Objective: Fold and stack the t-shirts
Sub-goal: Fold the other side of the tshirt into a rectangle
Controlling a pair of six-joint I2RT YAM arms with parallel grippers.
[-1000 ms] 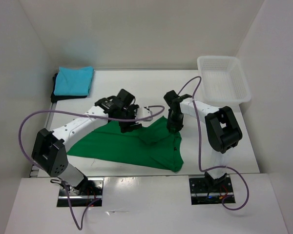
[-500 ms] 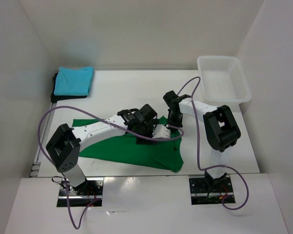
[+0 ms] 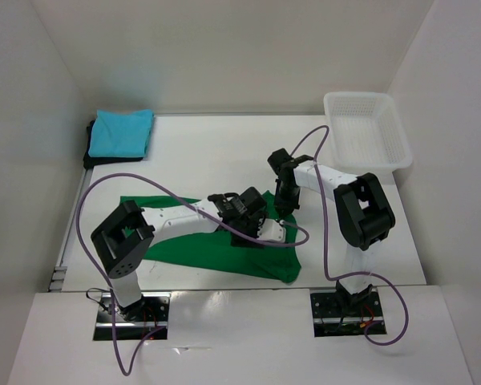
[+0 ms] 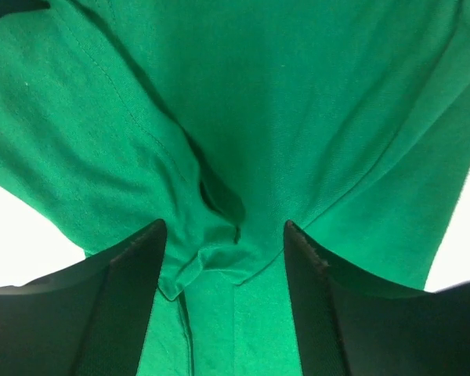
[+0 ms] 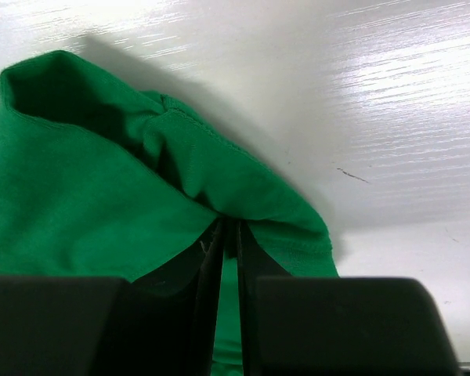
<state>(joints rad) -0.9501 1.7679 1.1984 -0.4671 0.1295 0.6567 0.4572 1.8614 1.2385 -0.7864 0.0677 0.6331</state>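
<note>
Near us the soft, wrinkled green shirt (image 3: 200, 255) lies on the surface (image 3: 216, 152), long axis left-right. Our left claw (image 4: 223, 229) gapes astride a fold; our right claw (image 5: 229, 235) pinches its hem. Far left, the turquoise shirt (image 3: 122, 132) lies folded on the black shirt (image 3: 90, 152).

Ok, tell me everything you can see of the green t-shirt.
The green t-shirt is bright, plain, soft knit cloth with stitched hems, lying rumpled and partly folded on the white table, near its front middle. The right gripper has its fingers shut on a bunched hemmed edge. The left gripper sits low over it, fingers apart either side of a creased ridge of cloth. Nothing else touches it.
</note>
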